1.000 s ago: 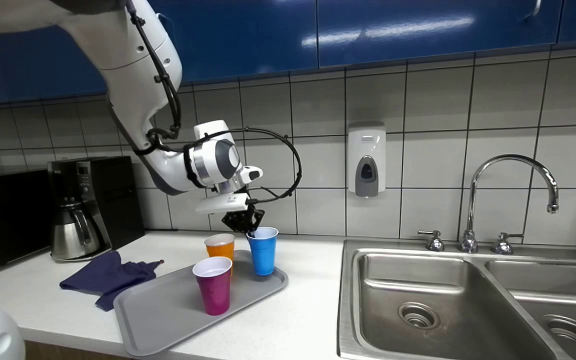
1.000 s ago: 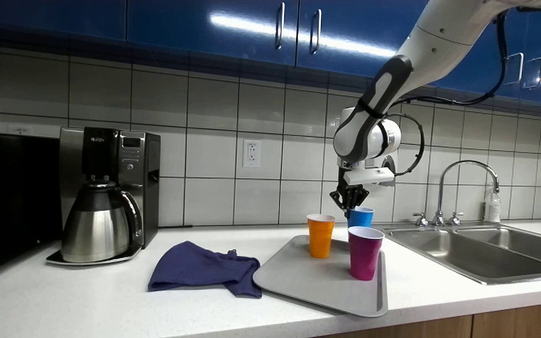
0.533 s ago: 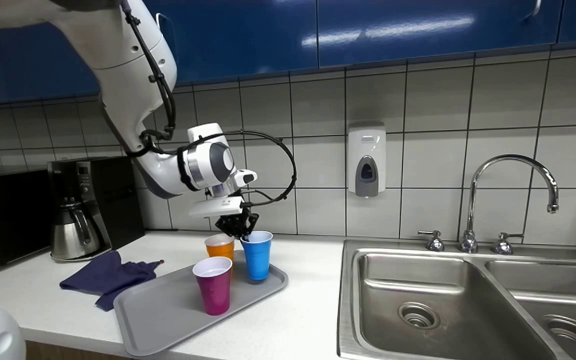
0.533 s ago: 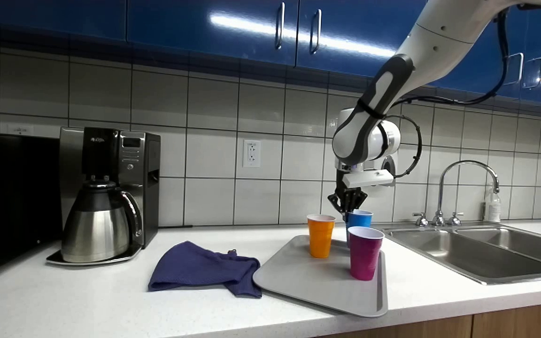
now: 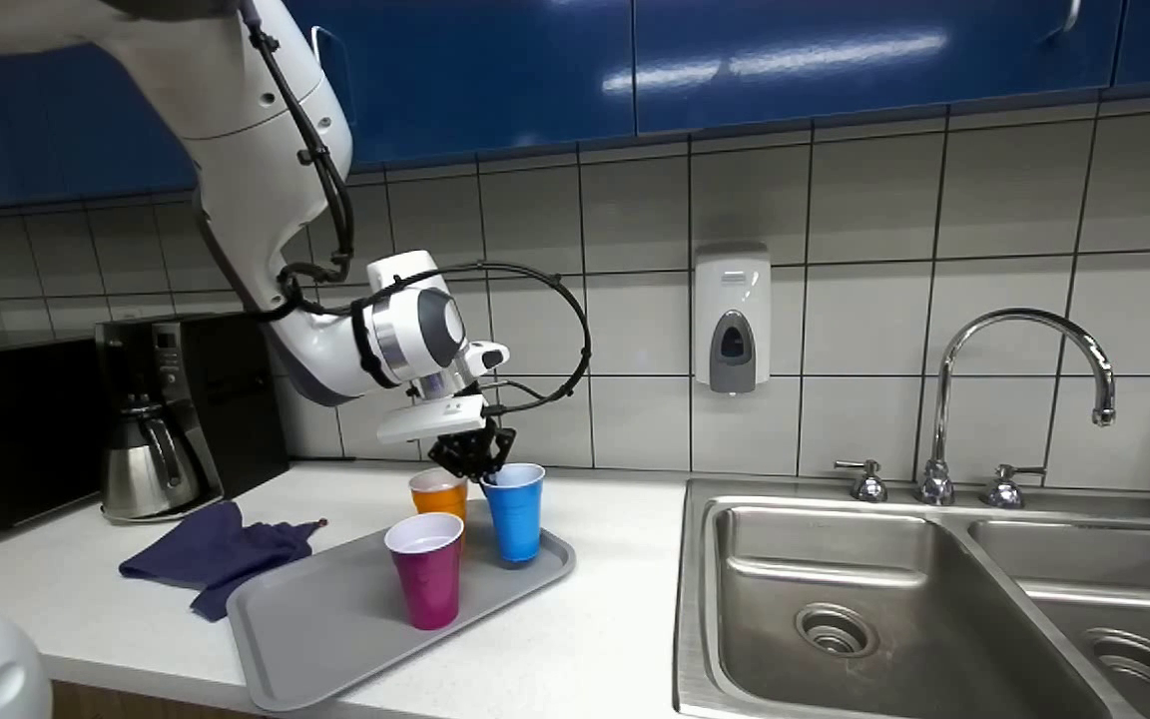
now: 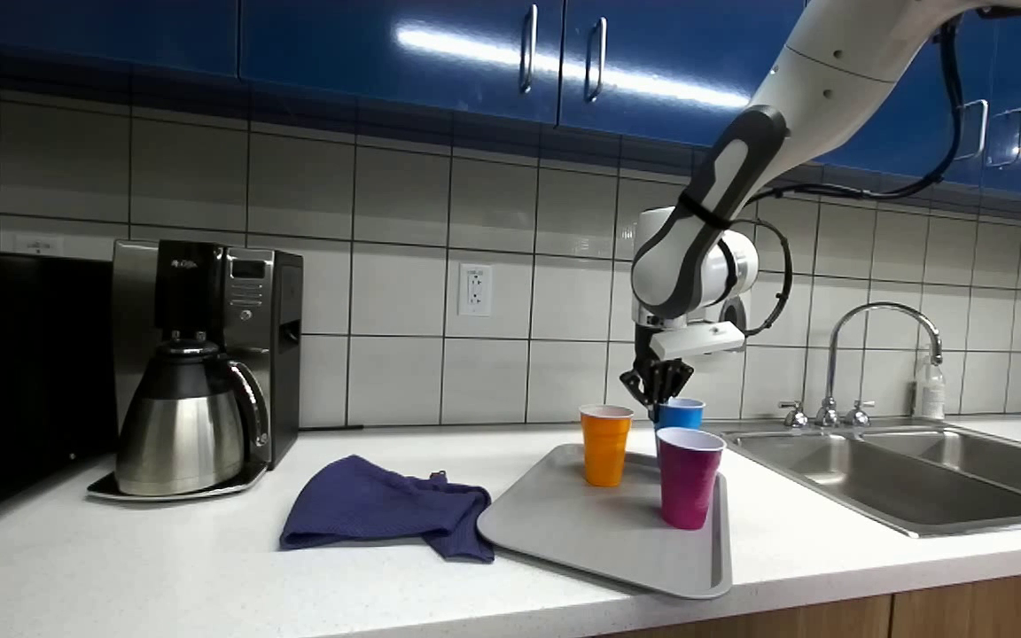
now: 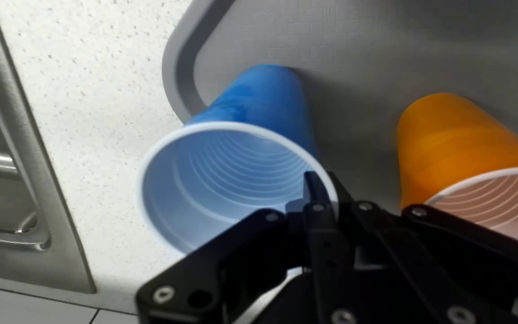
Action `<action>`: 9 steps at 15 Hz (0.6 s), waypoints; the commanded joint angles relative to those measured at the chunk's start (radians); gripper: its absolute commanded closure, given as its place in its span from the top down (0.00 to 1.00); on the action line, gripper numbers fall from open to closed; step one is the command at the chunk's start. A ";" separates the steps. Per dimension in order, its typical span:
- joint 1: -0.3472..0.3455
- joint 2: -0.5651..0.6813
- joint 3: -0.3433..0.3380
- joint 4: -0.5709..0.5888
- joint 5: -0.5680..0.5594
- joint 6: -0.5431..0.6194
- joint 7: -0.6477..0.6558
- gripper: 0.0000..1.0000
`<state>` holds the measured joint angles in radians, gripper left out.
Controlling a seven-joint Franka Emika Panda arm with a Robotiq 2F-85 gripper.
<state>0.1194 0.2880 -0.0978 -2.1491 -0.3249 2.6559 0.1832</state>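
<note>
My gripper (image 7: 326, 180) is shut on the near rim of the blue cup (image 7: 263, 99), with one finger inside the cup and one outside. In both exterior views the gripper (image 5: 488, 479) (image 6: 655, 409) comes down from above at the cup's rim. The blue cup (image 5: 517, 514) (image 6: 681, 415) is near upright, slightly tilted, over the far corner of the grey tray (image 5: 335, 619) (image 6: 581, 523). I cannot tell whether its base touches the tray. The orange cup (image 6: 604, 447) (image 7: 452, 144) stands on the tray beside it. A magenta cup (image 5: 429, 579) (image 6: 688, 483) stands nearer the front of the tray.
A dark purple cloth (image 6: 378, 505) lies beside the tray. A coffee maker with a steel carafe (image 6: 183, 434) stands further along the counter. A double sink (image 5: 835, 569) with a curved faucet (image 5: 944, 399) is on the tray's other side. A soap dispenser (image 5: 732, 320) hangs on the tiled wall.
My gripper and the blue cup have moved down and a little left in an exterior view, toward the orange cup. Most of this came in the first half second. The other cups have not moved.
</note>
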 commanded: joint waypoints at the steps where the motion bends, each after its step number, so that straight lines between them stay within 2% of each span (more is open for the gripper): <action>1: 0.002 -0.034 0.002 -0.037 -0.029 0.013 0.005 0.01; 9: 0.001 -0.036 0.003 -0.049 -0.024 0.020 0.001 0.01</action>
<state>0.1204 0.2879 -0.0978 -2.1659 -0.3271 2.6657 0.1832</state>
